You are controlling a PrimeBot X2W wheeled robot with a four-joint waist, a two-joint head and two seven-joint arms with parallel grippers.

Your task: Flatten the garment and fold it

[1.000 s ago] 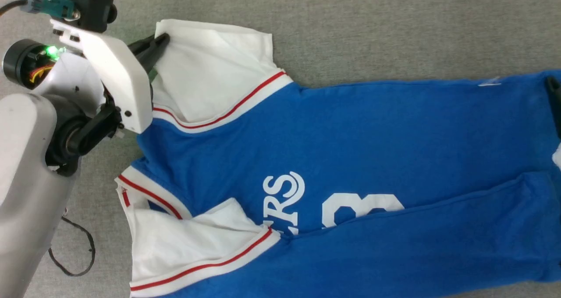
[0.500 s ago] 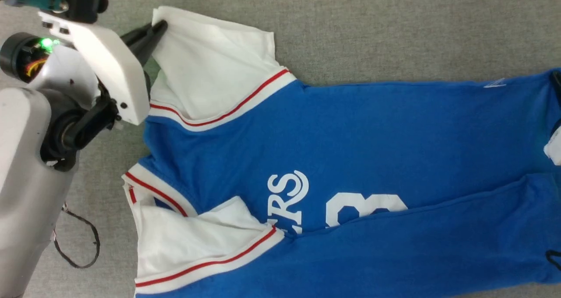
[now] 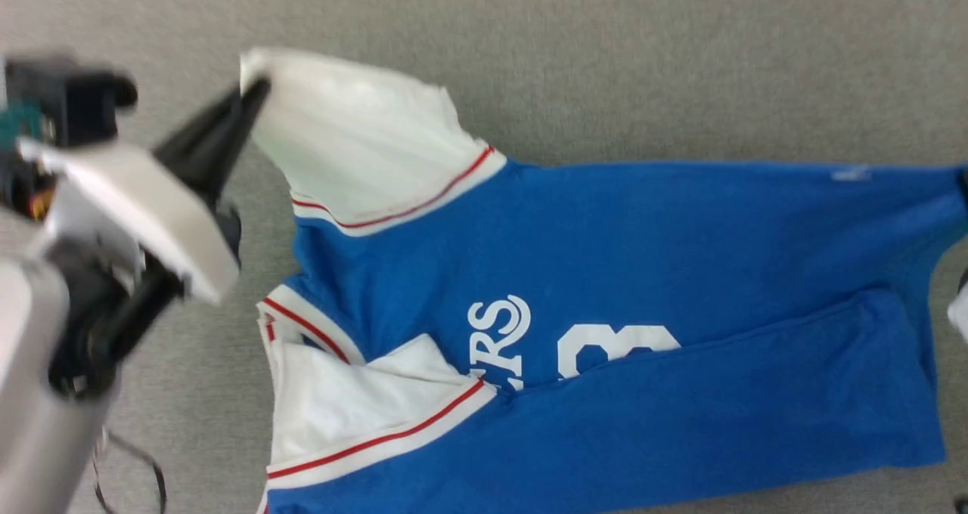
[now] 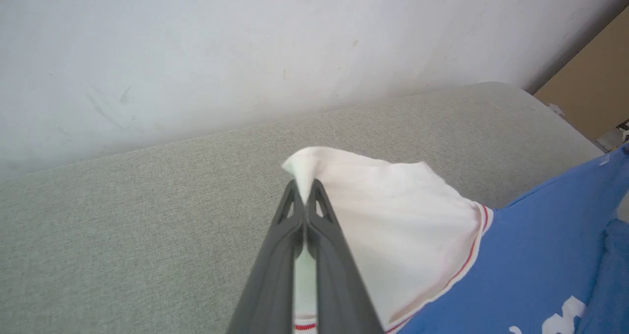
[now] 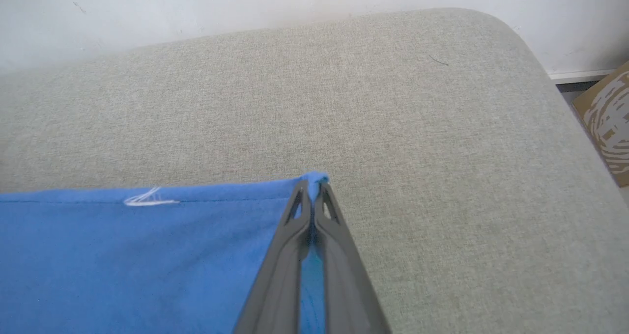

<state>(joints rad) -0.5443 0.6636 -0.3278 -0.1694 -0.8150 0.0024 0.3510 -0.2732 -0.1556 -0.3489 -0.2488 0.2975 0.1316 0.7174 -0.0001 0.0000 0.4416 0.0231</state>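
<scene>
The shirt (image 3: 605,272) lies chest-up across the grey counter (image 3: 681,60), with its collar toward the robot's left and its hem toward the right. The near side of the body is folded over and covers the lower part of the white lettering and number. The left claw (image 4: 305,191) is pressed together on the outer corner of the far white sleeve (image 4: 393,216), drawing it into a peak. The head view is smeared around that arm, but the corner looks raised off the counter. The right claw (image 5: 313,186) is pinched on the far hem corner of the blue cloth, raised above the counter. A pale wall (image 4: 245,54) stands behind.
</scene>
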